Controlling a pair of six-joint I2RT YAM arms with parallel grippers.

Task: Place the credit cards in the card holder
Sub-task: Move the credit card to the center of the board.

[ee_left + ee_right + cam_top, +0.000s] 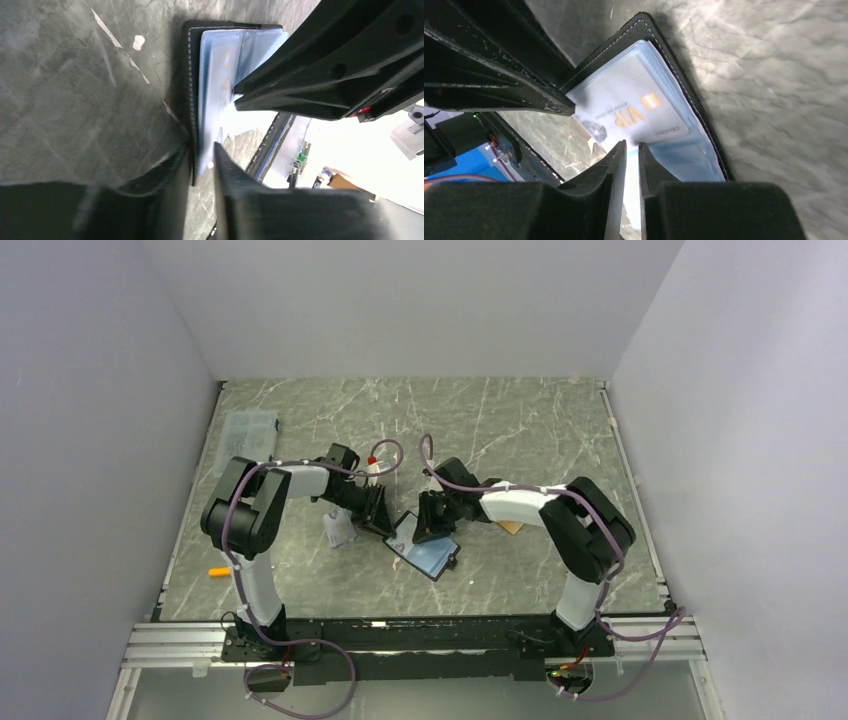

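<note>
Right claw (629, 150), jaws barely parted at the card holder's (684, 90) pocket edge, grip unclear; 1 VIP card (644, 112) is pocketed, 1 tan card (511, 527) waits outside.

top view: I get even, bright light, soft shadows | left wrist: blown-out white lower right, black two-finger left tool (201, 150) blurred | right wrist: glare on grey-green marbled tabletop (774, 75)
</note>
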